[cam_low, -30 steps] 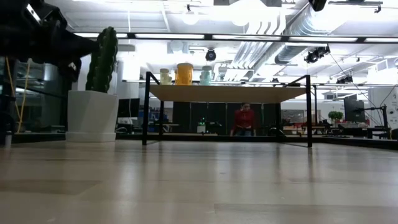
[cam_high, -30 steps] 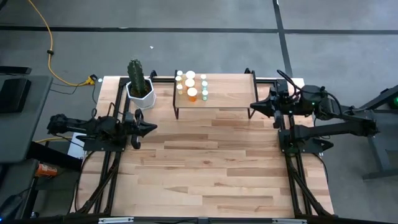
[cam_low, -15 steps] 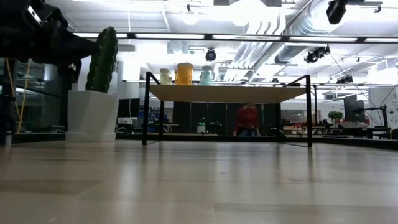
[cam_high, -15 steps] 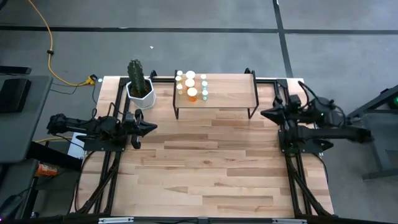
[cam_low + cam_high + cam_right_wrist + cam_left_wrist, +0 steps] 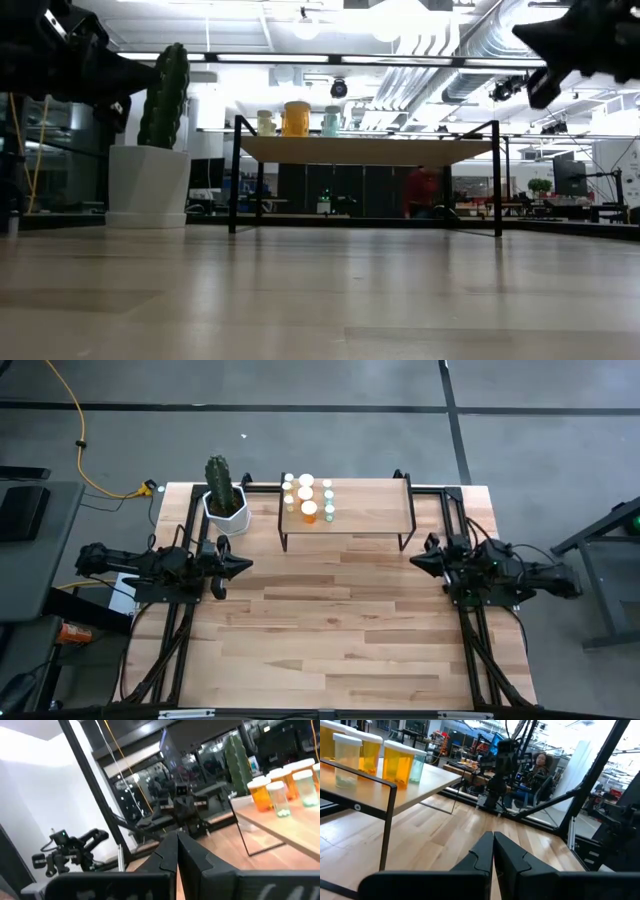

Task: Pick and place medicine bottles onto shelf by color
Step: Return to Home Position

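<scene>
Bottles (image 5: 308, 497) cluster on the shelf (image 5: 370, 510) (white caps up), at its end nearer the left gripper (image 5: 246, 566). The right gripper (image 5: 413, 560) is well apart. Both grippers' fingers are pressed together.

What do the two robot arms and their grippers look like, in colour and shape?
The left arm and right arm are black, made of slim jointed segments. The left gripper and right gripper each have two dark angular fingers narrowing to a tip.
</scene>
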You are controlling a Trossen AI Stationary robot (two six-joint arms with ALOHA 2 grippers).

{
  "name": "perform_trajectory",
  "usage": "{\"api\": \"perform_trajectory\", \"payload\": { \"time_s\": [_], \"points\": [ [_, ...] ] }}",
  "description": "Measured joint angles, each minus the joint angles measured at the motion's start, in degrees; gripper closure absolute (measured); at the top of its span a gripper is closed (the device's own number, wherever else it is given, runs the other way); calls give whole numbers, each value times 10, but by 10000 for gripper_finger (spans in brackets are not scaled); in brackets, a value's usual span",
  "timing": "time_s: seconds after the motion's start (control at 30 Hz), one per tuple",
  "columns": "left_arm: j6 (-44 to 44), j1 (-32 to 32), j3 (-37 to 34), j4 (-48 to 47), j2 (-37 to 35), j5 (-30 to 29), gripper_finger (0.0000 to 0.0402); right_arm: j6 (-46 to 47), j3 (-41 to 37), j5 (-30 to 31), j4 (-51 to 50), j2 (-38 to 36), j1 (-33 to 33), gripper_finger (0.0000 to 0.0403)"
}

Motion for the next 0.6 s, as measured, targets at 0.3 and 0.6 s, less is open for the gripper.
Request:
{"api": "perform_trajectory", "payload": {
  "time_s": [0.3, 0.6],
  "points": [
    [0, 0, 0, 1, 0, 0, 398, -76, -42, 79, -16, 2, 11, 403],
    [0, 0, 0, 0, 0, 0, 398, -111, -40, 71, -77, 19, 27, 403]
  ]
}}
